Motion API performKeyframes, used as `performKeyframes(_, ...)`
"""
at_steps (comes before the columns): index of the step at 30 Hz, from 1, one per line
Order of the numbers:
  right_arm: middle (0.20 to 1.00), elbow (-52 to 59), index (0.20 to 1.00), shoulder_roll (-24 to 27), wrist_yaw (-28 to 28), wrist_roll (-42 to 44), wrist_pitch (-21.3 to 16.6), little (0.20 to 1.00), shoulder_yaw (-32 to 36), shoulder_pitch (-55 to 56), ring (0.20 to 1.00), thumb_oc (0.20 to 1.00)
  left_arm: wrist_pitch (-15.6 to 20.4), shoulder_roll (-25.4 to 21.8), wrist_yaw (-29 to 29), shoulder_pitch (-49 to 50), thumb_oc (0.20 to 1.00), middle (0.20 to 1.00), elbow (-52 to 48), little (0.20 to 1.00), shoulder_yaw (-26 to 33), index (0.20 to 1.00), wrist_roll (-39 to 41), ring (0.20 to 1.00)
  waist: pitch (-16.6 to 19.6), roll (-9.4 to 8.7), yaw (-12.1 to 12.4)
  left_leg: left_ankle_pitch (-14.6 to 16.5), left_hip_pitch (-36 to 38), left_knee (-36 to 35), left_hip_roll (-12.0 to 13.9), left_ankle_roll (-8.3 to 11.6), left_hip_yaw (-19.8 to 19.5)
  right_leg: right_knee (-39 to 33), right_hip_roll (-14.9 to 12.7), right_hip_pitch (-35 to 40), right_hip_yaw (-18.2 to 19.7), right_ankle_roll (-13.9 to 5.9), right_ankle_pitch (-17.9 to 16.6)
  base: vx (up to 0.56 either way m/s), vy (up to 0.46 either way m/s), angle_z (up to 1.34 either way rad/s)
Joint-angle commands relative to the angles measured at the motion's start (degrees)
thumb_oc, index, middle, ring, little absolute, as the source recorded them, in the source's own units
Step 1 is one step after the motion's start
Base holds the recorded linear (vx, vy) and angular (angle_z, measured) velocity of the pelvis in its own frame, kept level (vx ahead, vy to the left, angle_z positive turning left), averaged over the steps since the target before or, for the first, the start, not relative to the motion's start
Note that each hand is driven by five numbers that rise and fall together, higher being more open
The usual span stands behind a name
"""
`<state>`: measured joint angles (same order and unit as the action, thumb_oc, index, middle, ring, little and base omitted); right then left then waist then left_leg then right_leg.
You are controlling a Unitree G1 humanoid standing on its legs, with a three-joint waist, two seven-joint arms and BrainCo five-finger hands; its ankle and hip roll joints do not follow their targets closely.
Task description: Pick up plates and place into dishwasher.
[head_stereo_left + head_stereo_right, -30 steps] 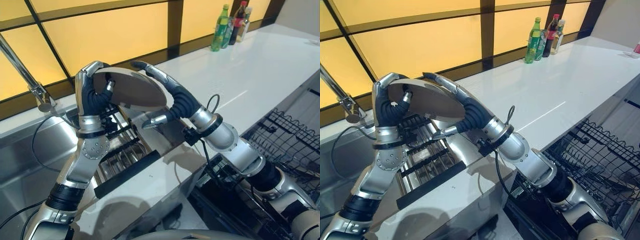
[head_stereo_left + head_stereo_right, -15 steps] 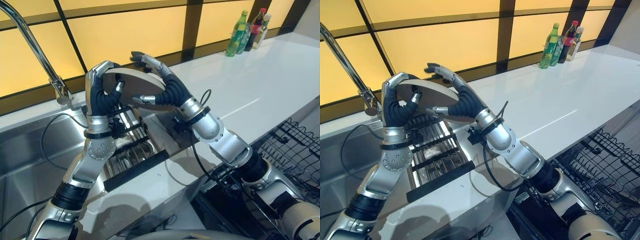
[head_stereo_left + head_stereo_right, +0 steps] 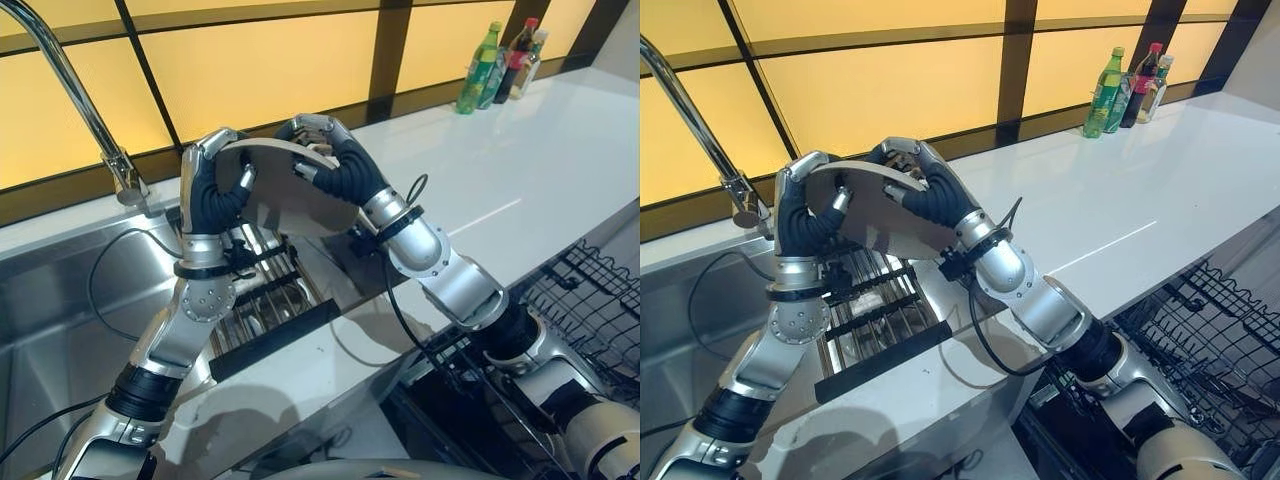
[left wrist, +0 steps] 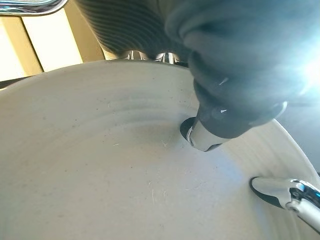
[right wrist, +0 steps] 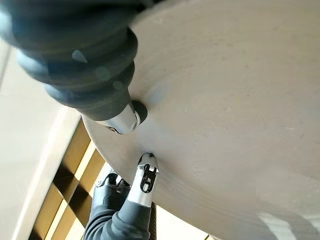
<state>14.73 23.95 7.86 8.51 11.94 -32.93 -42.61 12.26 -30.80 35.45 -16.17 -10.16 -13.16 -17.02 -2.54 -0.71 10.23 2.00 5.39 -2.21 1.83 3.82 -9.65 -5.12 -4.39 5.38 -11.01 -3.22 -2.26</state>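
Holding a plain grey plate (image 3: 285, 190) on edge above the sink's drying rack (image 3: 262, 300), my left hand (image 3: 212, 190) and right hand (image 3: 335, 170) both curl round its rim from opposite sides. From the head camera I see the plate tilted, just in front of the faucet (image 3: 75, 95), with the dishwasher rack (image 3: 1220, 340) well off to the right. My wrist cameras add fine scratches and faint concentric rings on its surface.

matt plate (image 3: 875, 212), glossy worktop (image 3: 1120, 190), steel sink (image 3: 60, 300)
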Motion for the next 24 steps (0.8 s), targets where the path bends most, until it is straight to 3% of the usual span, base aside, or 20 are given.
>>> performKeyframes(1, 0.200, -0.31, 0.200, 1.65, -6.01, 3.07, 1.95, 0.200, -4.13, -2.27, 0.200, 0.200, 2.63, -1.93, 2.23, -9.67, 0.200, 0.200, -1.11, 0.200, -0.26, 0.200, -1.64, 0.200, 2.77, -2.50, -0.12, 0.92, -3.10, 0.34, -3.92, -2.60, -0.84, 9.93, -4.98, -1.02, 1.43, -4.66, 7.62, 0.00, 0.000, 0.00)
performKeyframes(6, 0.200, -0.17, 0.200, 3.07, -7.06, 2.86, 2.41, 0.200, -4.40, -3.22, 0.200, 0.200, 1.76, -1.82, 3.14, -10.00, 0.200, 0.200, -1.28, 0.200, -0.99, 0.200, -2.52, 0.200, 2.50, -2.77, -0.42, 0.94, -3.09, 0.58, -3.56, -2.48, -0.30, 10.08, -4.67, -0.82, 1.45, -4.44, 7.82, -0.01, -0.004, 0.00)
performKeyframes(12, 0.200, -0.73, 0.200, 3.75, -4.61, 0.36, 1.97, 0.200, -2.66, -3.88, 0.200, 0.200, -0.05, -0.76, 4.99, -10.36, 0.200, 0.200, -1.15, 0.200, -2.00, 0.200, -3.03, 0.200, 2.18, -2.93, -0.72, 0.78, -3.01, 0.54, -3.21, -2.31, 0.24, 10.02, -4.39, -0.51, 1.24, -4.25, 7.88, -0.04, -0.018, 0.00)
performKeyframes(13, 0.200, -0.82, 0.200, 3.92, -3.98, -1.36, 2.05, 0.200, -1.79, -3.88, 0.200, 0.200, -0.87, -0.39, 5.05, -10.36, 0.360, 0.360, -1.20, 0.360, -2.16, 0.360, -2.73, 0.360, 2.17, -2.94, -0.81, 0.73, -3.01, 0.46, -3.17, -2.31, 0.33, 9.97, -4.30, -0.48, 1.24, -4.22, 7.87, -0.05, -0.033, 0.00)
performKeyframes(14, 0.200, -0.89, 0.200, 4.21, -3.26, -3.10, 2.24, 0.200, -1.02, -3.96, 0.200, 0.200, -1.66, -0.13, 4.75, -10.28, 0.793, 0.793, -1.03, 0.793, -2.23, 0.793, -2.69, 0.793, 2.15, -2.92, -0.91, 0.70, -2.95, 0.37, -3.11, -2.34, 0.40, 9.96, -4.20, -0.47, 1.30, -4.19, 7.85, -0.05, -0.032, 0.00)
performKeyframes(15, 0.200, -0.90, 0.200, 4.67, -2.69, -4.28, 2.42, 0.200, -0.32, -4.11, 0.200, 0.200, -2.30, -0.14, 5.25, -10.28, 1.000, 1.000, -0.78, 1.000, -2.36, 1.000, -2.92, 1.000, 2.14, -2.87, -1.07, 0.65, -2.87, 0.26, -3.05, -2.34, 0.49, 9.97, -4.11, -0.48, 1.33, -4.16, 7.84, -0.04, -0.024, 0.00)
performKeyframes(24, 0.200, -0.79, 0.200, 12.13, -1.66, -11.05, -1.26, 0.200, 10.79, 2.09, 0.200, 0.200, 1.74, -5.48, 6.69, -6.22, 1.000, 1.000, 2.32, 1.000, 7.30, 1.000, 0.63, 1.000, 3.08, -2.23, -2.34, 0.26, -2.99, 0.09, -2.43, -1.89, 1.69, 9.40, -3.71, -0.66, 2.09, -3.84, 7.46, -0.02, -0.006, 0.00)
